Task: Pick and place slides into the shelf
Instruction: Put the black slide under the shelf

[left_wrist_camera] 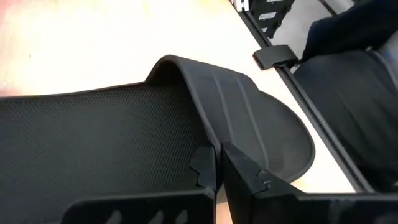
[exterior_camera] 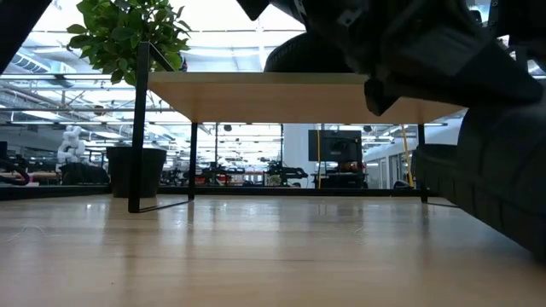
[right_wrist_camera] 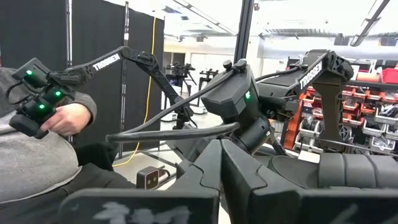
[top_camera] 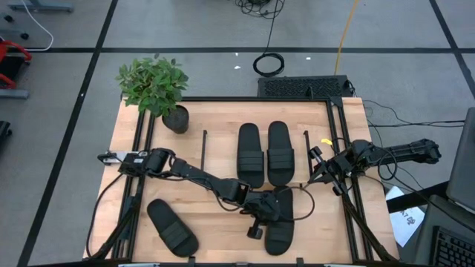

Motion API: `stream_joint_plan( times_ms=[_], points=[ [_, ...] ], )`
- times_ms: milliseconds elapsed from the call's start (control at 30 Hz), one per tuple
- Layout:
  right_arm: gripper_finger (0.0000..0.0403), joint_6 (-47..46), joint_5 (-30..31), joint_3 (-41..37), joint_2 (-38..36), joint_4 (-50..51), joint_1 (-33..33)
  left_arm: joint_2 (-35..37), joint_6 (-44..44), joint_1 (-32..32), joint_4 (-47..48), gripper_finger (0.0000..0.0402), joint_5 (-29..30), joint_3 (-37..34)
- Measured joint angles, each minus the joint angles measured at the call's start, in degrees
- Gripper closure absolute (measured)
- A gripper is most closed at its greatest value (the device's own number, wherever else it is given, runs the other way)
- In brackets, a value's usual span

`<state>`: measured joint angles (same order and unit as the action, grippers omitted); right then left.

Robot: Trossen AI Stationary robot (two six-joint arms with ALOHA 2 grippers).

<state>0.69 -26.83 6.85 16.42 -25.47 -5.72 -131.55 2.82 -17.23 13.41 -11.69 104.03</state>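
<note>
A: Start with the surface [top_camera: 223, 119]; what sits on it?

B: The shelf [top_camera: 223, 144] fills the middle, with two slides [top_camera: 263, 152] side by side on its top board; a third slide [top_camera: 172, 228] lies near the front left; the fourth slide [top_camera: 280, 222] lies front centre, under the left end effector [top_camera: 258, 216].

A: Is that end effector holding it?

B: Its fingers are clenched just by the strap [left_wrist_camera: 217, 93]; whether they pinch anything I cannot tell; the right end effector [top_camera: 320, 169] waits clenched at the right edge.

A: How will the slide handle?

B: Probably light and bendy, foam-like, with a textured sole; the strap's arch looks the best hold.

A: Anything unclear?

B: The arm covers part of the fourth slide; the low view shows mostly the table top and the room beyond.
</note>
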Motion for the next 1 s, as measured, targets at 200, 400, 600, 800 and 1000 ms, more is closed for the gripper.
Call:
stream_joint_plan(
  times_ms=[200, 400, 600, 800, 1000],
  points=[
    [0.0403, 0.00, 0.00, 0.00, -0.01, 0.00, 0.00, 0.05, -1.73, -0.15, 0.13, 0.0362, 1.74, 0.00],
    [0.0403, 0.00, 0.00, 0.00, 0.01, 0.00, 0.00, 0.37, -2.80, -0.15, -0.20, 0.0302, 3.09, 0.14],
    [0.0403, 0.00, 0.00, 0.00, 0.01, 0.02, 0.00, 1.21, -5.90, -0.54, -0.24, 0.0237, 4.64, 0.33],
    [0.0403, 0.00, -0.16, 0.02, 0.01, 0.03, -0.01, 2.63, -9.19, -2.89, -0.92, 0.0203, 8.67, 0.38],
    [0.0403, 0.03, -0.17, 0.02, 0.00, 0.02, 0.00, 3.08, -12.41, -9.83, 0.31, 0.0199, 29.84, 0.37]
  ],
)
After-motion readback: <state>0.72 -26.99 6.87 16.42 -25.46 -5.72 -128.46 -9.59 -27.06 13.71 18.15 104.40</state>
